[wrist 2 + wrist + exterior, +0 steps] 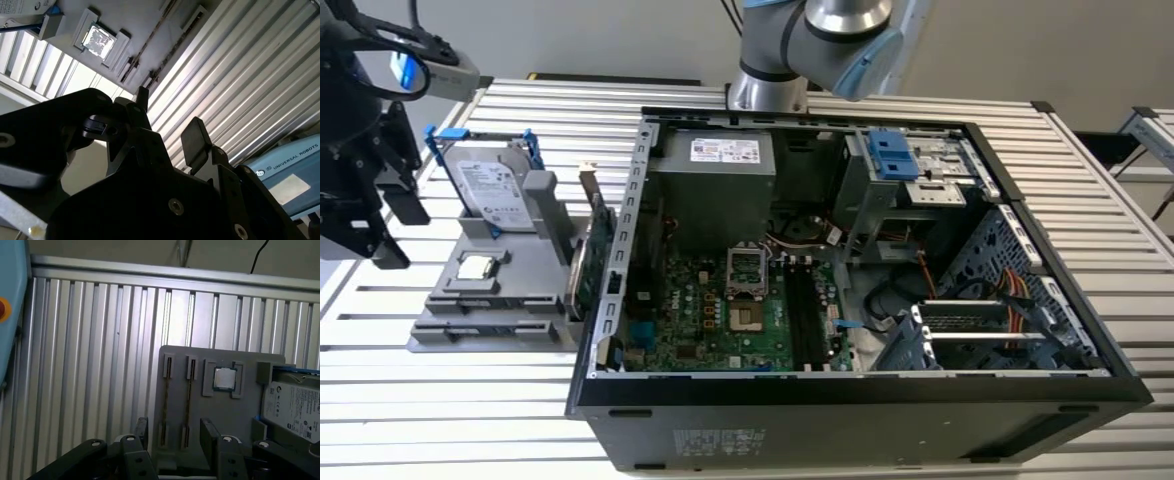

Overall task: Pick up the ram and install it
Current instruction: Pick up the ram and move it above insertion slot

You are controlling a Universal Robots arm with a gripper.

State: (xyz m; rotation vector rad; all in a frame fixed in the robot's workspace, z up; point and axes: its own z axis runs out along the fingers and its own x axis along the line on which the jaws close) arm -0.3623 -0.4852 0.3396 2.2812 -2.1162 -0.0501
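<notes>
Noted gripper hovering over gray holder, jaws spread wide, nothing held. Ram stood on edge in holder slot, near CPU. I judged that edge-up seating offered its flat faces to fingers. Open case sat beside holder.

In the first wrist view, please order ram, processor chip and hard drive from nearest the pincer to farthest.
1. ram, in the holder's slot, just before the open pincer.
2. processor chip, mid-holder.
3. hard drive, at the holder's far end.
</notes>
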